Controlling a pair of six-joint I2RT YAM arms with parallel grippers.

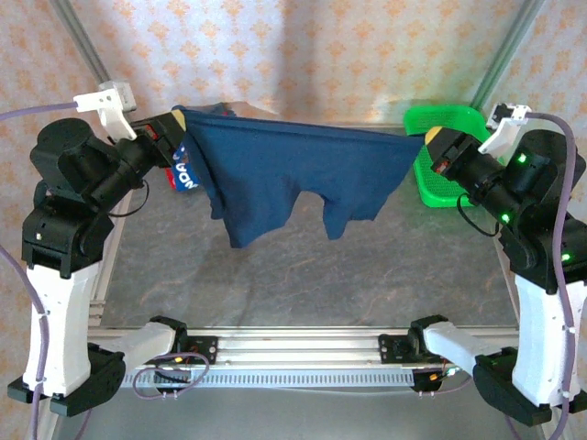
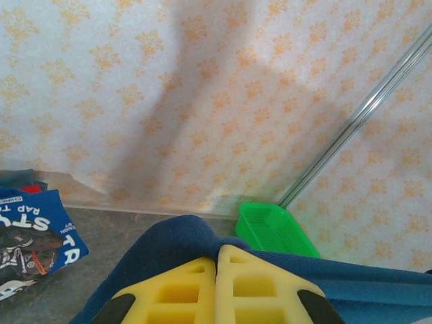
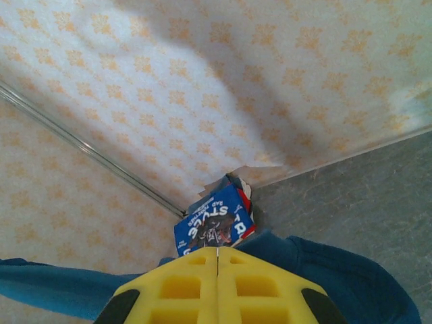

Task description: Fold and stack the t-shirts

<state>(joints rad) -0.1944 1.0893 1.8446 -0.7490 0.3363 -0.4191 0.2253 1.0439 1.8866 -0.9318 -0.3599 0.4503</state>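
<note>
Top external view: the navy t-shirt (image 1: 284, 174) is stretched out in the air like washing on a line. One top corner is pinched by the left fingers (image 1: 176, 126) and the other by the right fingers (image 1: 431, 137). Its body and short sleeves sag over the grey counter (image 1: 293, 275). Behind the shirt's left edge a strip of the folded blue t-shirt (image 1: 182, 174) with white lettering peeks out. The green basket (image 1: 449, 124) sits at the far right of the counter, just behind the right arm.

Left wrist view: up close, the yellow left fingers (image 2: 196, 290) are pressed together, and the navy t-shirt (image 2: 175, 236) bunches over their tips and trails off to the right. This view looks past the hanging shirt, so the folded blue t-shirt (image 2: 34, 239) shows its print and lettering, lying flat on the counter (image 2: 135, 229) by the back wall. A sliver of red t-shirt (image 2: 29, 188) shows at its far edge. The green basket (image 2: 277, 229) lies across the counter at the foot of a slanting metal pole (image 2: 364, 111).

Right wrist view: the yellow right fingers (image 3: 243, 287) are likewise closed tight, with the navy t-shirt (image 3: 331, 270) clamped between them and spilling out to both sides. Beyond them lies the folded blue t-shirt (image 3: 214, 223), with red at its edge, in the corner under another pole (image 3: 88, 148).
</note>
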